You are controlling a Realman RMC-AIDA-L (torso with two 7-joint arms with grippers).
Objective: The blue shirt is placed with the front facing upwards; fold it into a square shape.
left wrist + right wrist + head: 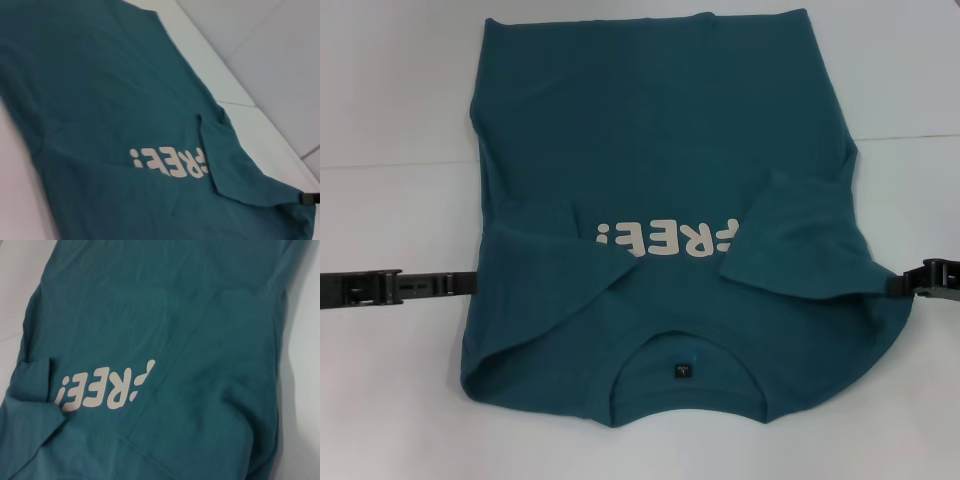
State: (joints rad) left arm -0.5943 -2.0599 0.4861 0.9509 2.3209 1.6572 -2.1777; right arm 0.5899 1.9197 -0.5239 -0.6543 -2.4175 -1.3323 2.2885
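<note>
Sleeves folded, blue shirt [660, 130] flat

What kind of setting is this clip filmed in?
Probably a lab or test bench, not a home. A plain white table holds only the shirt, laid flat with both sleeves folded in. The left pincer is raised and the right pincer sits low at its sides.
</note>
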